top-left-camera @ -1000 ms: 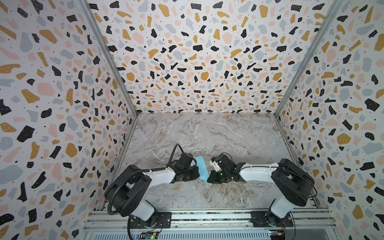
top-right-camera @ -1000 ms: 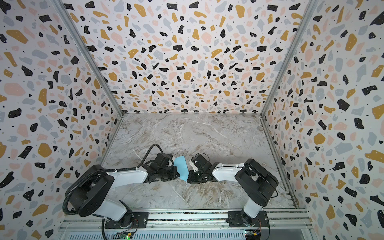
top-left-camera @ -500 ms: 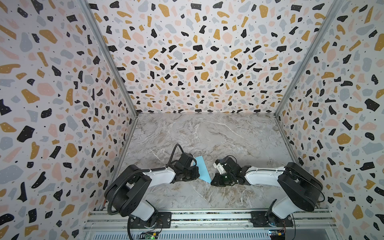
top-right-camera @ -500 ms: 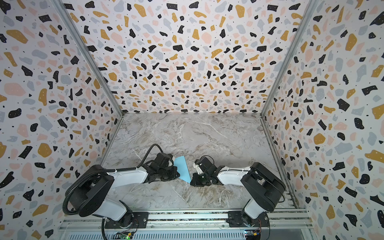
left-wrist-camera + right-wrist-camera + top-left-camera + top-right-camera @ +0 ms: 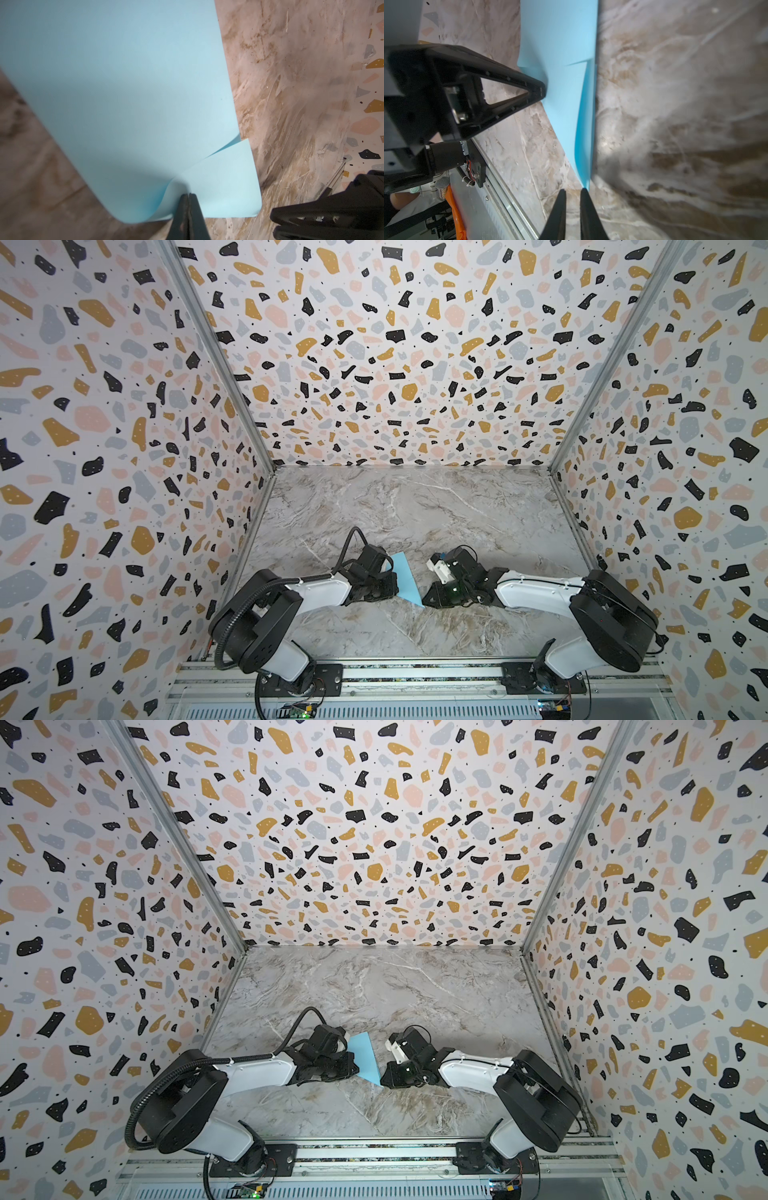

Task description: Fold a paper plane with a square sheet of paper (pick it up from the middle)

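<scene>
**Asker:** Where is the paper?

**Describer:** The square sheet of paper (image 5: 402, 577), light blue, is low over the marbled desk (image 5: 415, 506), between the two arms. It does not lie flat. It is lifted and bowed, with one layer curling over another and one pointed corner dipping toward the desk.

**Asker:** What holds it?

**Describer:** The left tool (image 5: 188, 197). In the left wrist view its two black jaws are pressed together on a pucker of the sheet, and the rest of the sheet fans away from the tips.

**Asker:** And on the sheet's other side?

**Describer:** The right tool (image 5: 573, 193) carries nothing. Its jaws stand slightly apart, with bare desk showing in the gap. The sheet's low corner ends just beside one fingertip (image 5: 584, 193), but I cannot tell whether they touch.

**Asker:** Which way does the sheet run from that corner?

**Describer:** It runs straight ahead of the right tool. The long axis goes from the corner away along the tool's own line, and the left tool meets the sheet from the side, farther along it. In both top views the left tool is against the sheet and the right tool is just off its corner.

**Asker:** What does the next move depend on?

**Describer:** As I judge it, the right tool is the free one and is already at the corner. The corner sits beside the gap, not inside it. The tool would need a slight sideways shift and a push forward before it closes. The thin edge may well slip aside.
</scene>
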Tool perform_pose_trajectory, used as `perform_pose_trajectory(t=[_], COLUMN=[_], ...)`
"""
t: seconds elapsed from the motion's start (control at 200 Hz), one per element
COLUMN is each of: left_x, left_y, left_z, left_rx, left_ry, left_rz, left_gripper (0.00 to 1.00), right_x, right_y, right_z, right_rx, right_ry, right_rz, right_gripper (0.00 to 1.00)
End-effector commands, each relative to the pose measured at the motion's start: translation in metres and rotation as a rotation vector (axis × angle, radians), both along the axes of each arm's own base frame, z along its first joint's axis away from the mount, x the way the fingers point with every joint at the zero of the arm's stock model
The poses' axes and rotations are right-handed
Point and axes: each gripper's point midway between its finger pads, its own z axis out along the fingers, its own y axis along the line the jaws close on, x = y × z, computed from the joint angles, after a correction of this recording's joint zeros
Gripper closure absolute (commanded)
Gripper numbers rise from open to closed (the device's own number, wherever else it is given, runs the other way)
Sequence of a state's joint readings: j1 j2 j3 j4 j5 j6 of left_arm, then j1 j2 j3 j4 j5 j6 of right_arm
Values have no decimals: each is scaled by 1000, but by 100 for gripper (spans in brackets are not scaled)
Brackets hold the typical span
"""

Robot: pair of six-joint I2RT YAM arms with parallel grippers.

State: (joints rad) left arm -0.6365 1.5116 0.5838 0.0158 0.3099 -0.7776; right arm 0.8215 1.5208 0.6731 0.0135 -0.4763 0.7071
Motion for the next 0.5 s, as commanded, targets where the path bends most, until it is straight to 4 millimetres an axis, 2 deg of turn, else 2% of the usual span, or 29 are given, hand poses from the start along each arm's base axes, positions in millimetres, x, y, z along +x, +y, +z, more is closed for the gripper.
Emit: perform_pose_trajectory(t=[0.0,0.16,0.36,0.491], left_x=[-13,-12,-13,-11], left_y=[23,20,19,18], left_z=[-22,-21,-20,-19], left_rx=[126,122,121,119], left_ry=[65,62,63,59], left_rz=[20,16,7,5], left_gripper=[100,100,100,100], right_x=[2,4,10,12], right_y=[17,24,19,17], right_z=[11,4,-11,-12], right_rx=[43,45,-2,-4], right_ry=[-21,-5,4,7], right_rz=[57,65,26,17], right_gripper=[84,85,86,86])
